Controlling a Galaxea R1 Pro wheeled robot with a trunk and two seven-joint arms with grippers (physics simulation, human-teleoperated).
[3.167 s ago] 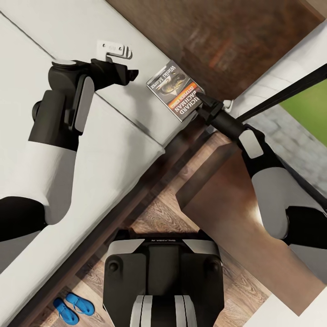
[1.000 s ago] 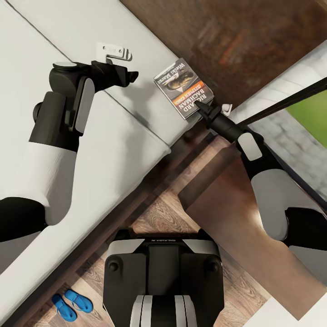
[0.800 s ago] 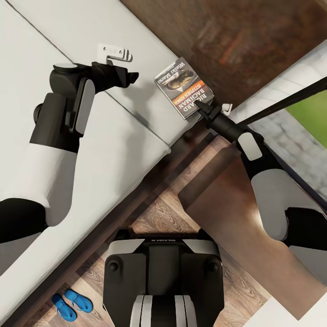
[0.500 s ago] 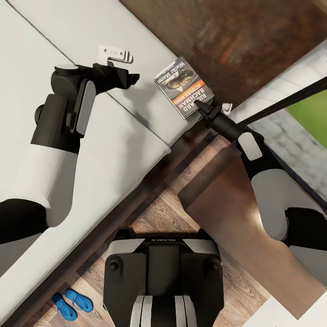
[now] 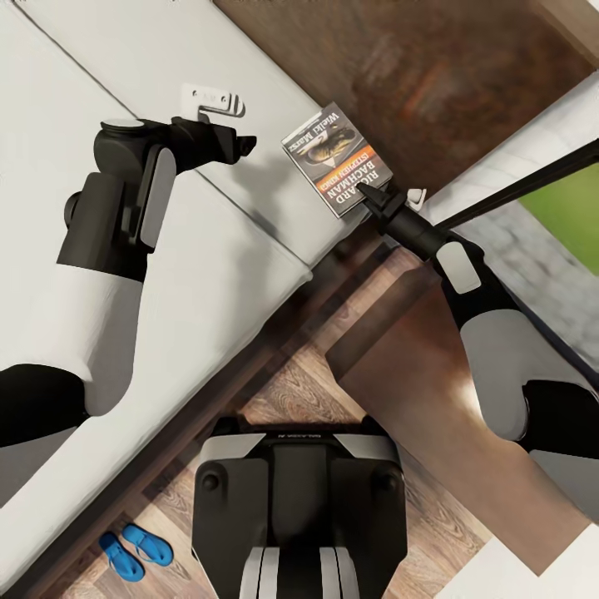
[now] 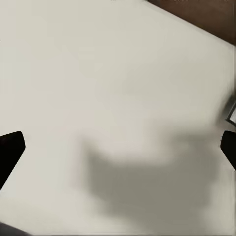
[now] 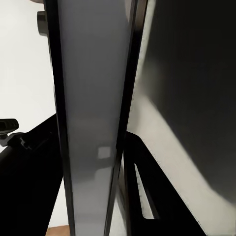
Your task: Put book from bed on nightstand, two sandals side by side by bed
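book [image 5: 337, 159] at bed [image 5: 100, 66] edge, possibly lifted, 2 sandals [image 5: 136, 551] on floor [image 5: 291, 391]

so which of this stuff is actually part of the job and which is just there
Job:
book, at the right gripper
bed, under the book
nightstand, goal
sandals, on the floor

Just there:
left gripper, over the bed
headboard
window frame
lawn

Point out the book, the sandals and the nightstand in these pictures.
book [image 5: 337, 160]: head view, middle of its cover.
sandals [image 5: 137, 551]: head view, inner edge of the right blue sole.
nightstand [image 5: 416, 391]: head view, bare glossy top.
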